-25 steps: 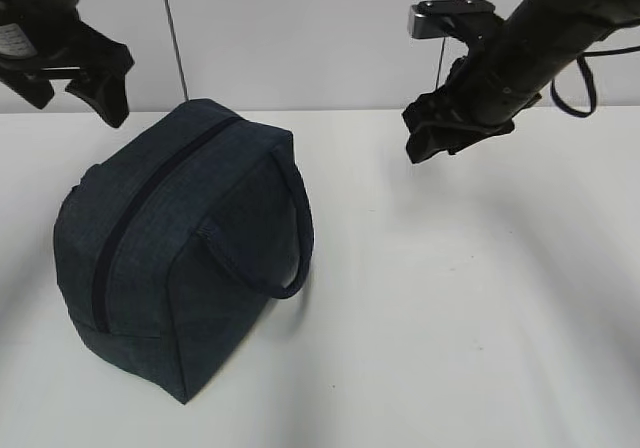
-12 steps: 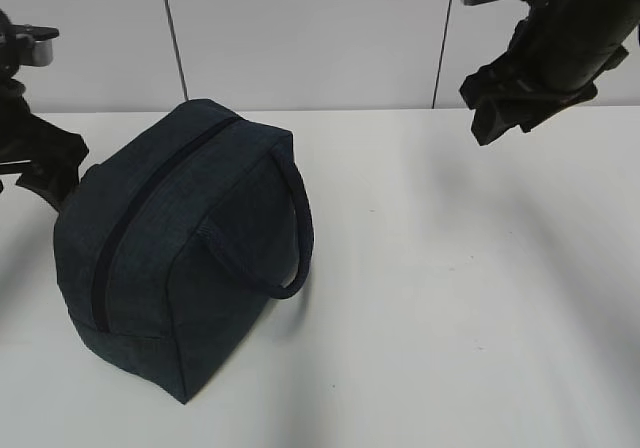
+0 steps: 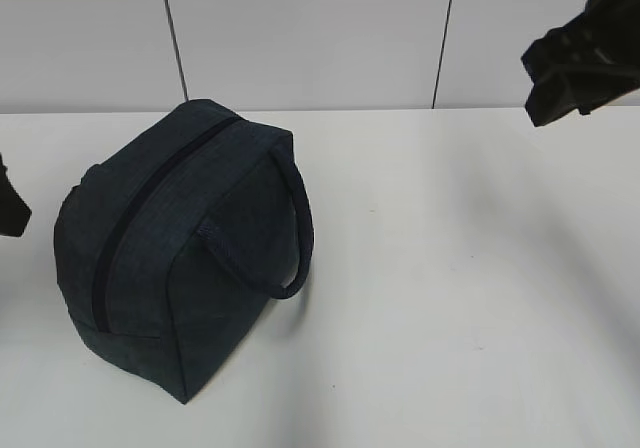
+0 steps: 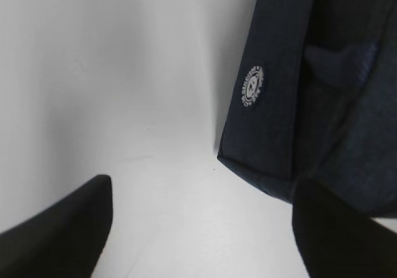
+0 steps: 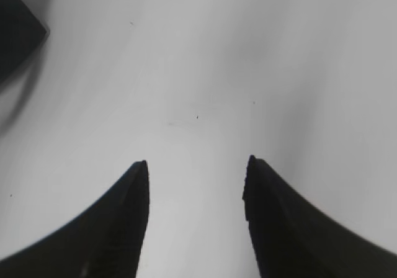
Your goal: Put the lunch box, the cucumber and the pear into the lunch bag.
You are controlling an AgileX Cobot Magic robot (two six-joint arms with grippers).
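The left gripper [image 4: 201, 228] hangs low at the far left beside the lunch bag [image 3: 180, 258], jaws spread, empty. The bag stands zipped on the white bench [image 3: 450, 288], left of middle. The right gripper [image 5: 197, 185] hovers high at the right, jaws apart, apparently holding nothing.

So the lunch bag [image 3: 180, 258] sits on the left half of the tabletop [image 3: 450, 288], zipper [image 3: 140, 218] on top, handle [image 3: 290, 228] hanging off its right side. Wall [image 3: 300, 38] right behind the tabletop.
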